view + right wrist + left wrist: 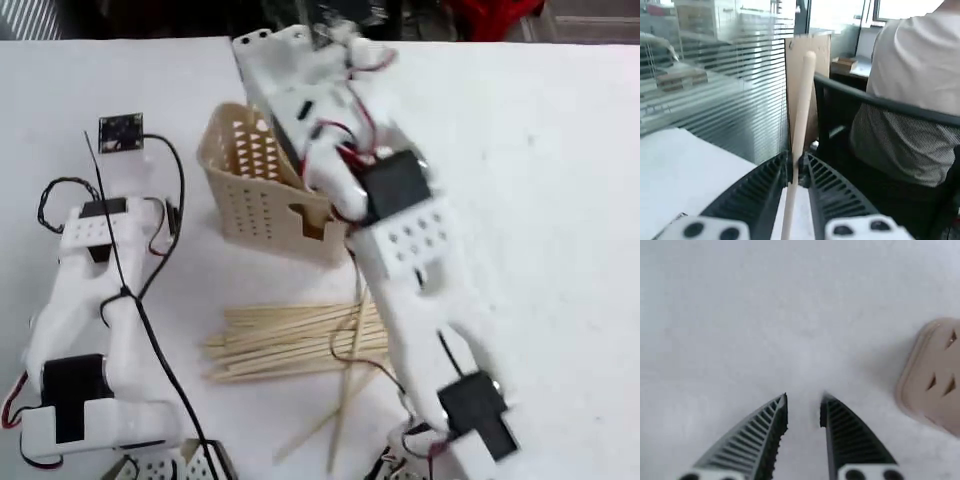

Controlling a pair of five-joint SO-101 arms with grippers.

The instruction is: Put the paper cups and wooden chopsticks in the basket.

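A beige slotted basket (258, 190) stands at the middle of the white table. In front of it lies a pile of wooden chopsticks (295, 340), with one long stick (345, 385) lying crosswise over the pile. My right arm (410, 250) stretches from the near edge over the basket's right side toward the far edge. My right gripper (797, 161) is shut on a single chopstick (803, 100), which sticks out beyond the fingertips into the air. My left gripper (804, 402) hangs low over bare table, slightly open and holding nothing, with the basket's corner (935, 375) off to one side.
The left arm (85, 310) sits folded at the table's left side, with black cables (150, 300) trailing over it. A small black board (120, 131) lies behind it. The table's right half is bare white surface (560, 200).
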